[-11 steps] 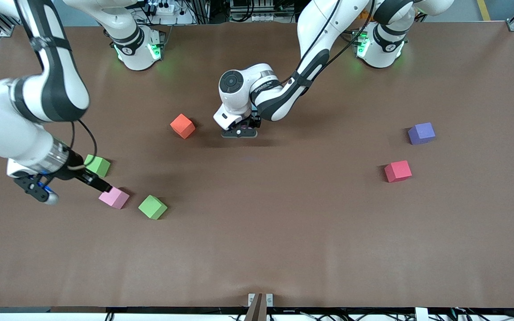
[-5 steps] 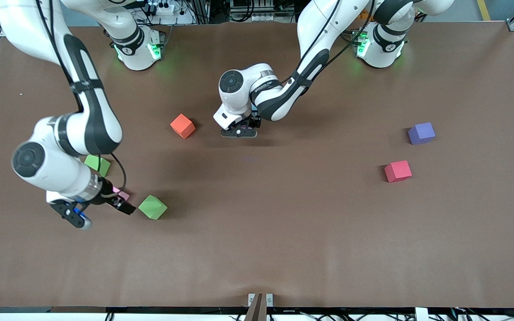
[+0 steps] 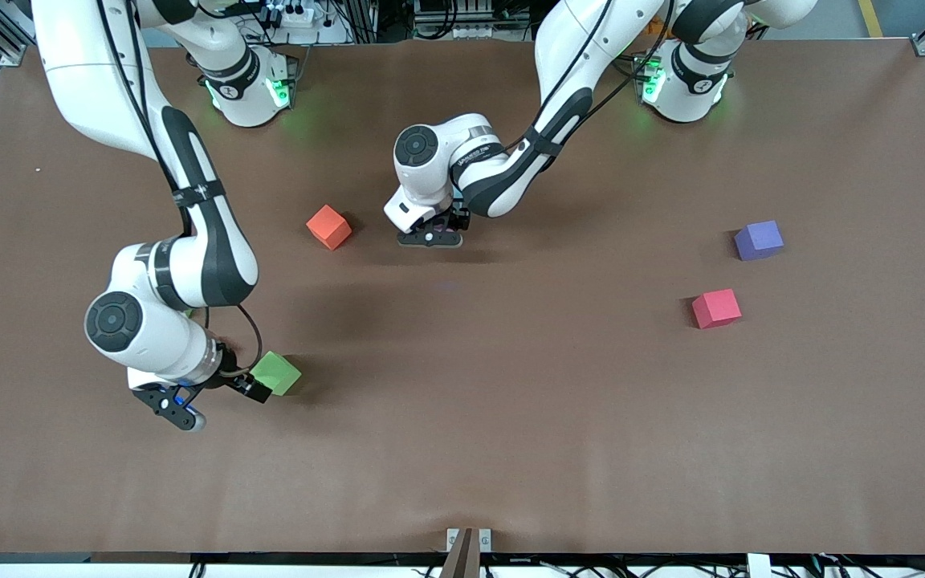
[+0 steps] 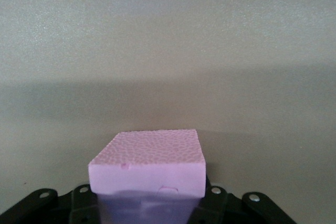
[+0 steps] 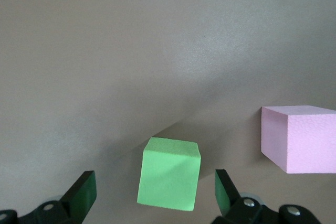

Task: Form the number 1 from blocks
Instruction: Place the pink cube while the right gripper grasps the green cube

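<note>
While clamped narrow on a pink block [image 4: 147, 161], left end effector [image 3: 430, 238] low over the worktop [image 3: 511, 449], about midway between the two ends and toward the edge with the bases. Top face of that block clear of the fingers, lower part sunk between them in the left wrist view. Whether resting on the worktop or just above it: cannot tell.

Right end effector [image 3: 247, 387] spread wide and still on its way down at the right arm's end of the worktop, roughly midway between the bases' edge and the front camera's edge. Above a green block [image 3: 276, 372], which is still below the open fingers, with a gap to each in the right wrist view; not yet gripped. Green block flat on the worktop, turned slightly askew to the fingers.

Near it, in the right wrist view only, a second pink block [image 5: 302, 137], also flat on the worktop and apart from the green one; hidden under the right arm in the front view.

Beside the left end effector, toward the right arm's end: orange block [image 3: 328, 226]. Well apart, toward the left arm's end: purple block [image 3: 759, 240], and red block [image 3: 716, 308] nearer to the front camera than the purple.
</note>
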`<state>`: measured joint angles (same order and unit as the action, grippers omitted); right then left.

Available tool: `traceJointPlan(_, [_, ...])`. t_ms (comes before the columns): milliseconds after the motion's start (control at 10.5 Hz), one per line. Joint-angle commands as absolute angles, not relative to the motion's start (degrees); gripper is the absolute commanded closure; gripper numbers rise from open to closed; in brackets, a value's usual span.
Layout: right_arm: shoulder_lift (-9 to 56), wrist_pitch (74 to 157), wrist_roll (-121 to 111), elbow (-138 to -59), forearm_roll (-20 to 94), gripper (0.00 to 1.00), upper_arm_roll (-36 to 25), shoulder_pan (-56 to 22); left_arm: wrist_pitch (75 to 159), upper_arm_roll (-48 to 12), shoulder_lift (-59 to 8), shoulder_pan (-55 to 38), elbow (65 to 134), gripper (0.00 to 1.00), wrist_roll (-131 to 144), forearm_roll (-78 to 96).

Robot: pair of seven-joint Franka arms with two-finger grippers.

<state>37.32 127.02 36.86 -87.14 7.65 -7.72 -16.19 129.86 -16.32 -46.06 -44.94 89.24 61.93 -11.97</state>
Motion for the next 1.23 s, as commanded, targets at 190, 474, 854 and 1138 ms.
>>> traceJointPlan(190, [39.1, 128.4, 37.9, -88.1, 12.7, 0.0, -8.7, -17.1, 130.4, -16.6, -45.8, -45.5, 92.9, 1.0, 61.4, -12.5])
traceJointPlan(474, [39.1, 128.5, 39.4, -90.4, 12.7, 0.0, -8.8, -17.5, 130.3, -17.2, -45.4, -45.5, 93.7, 1.0, 61.6, -12.5])
traceJointPlan(854, [40.6, 129.2, 39.4, -90.5, 12.7, 0.0, -8.9, -18.0, 130.0, -17.7, -45.4, -45.6, 94.0, 0.01, 62.1, -12.5])
traceJointPlan(1138, [41.7, 130.8, 39.4, -90.5, 12.7, 0.0, -9.0, -18.4, 128.4, -17.8, -43.7, -45.4, 93.7, 0.0, 63.1, -12.4])
